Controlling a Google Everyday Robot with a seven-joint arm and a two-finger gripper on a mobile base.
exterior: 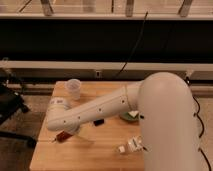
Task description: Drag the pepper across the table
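Gripper (68,131) low over table (100,152), fingers apart, mostly hidden by arm (100,107); pepper (62,136) pokes out beside them.

Dark wall (75,45) behind, black chair (10,106) at left.

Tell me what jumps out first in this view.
The big white arm stretches across the table from the right, filling much of the view. Its tool comes down by the dark red pepper at the table's left side. A clear cup stands behind, near the far edge.
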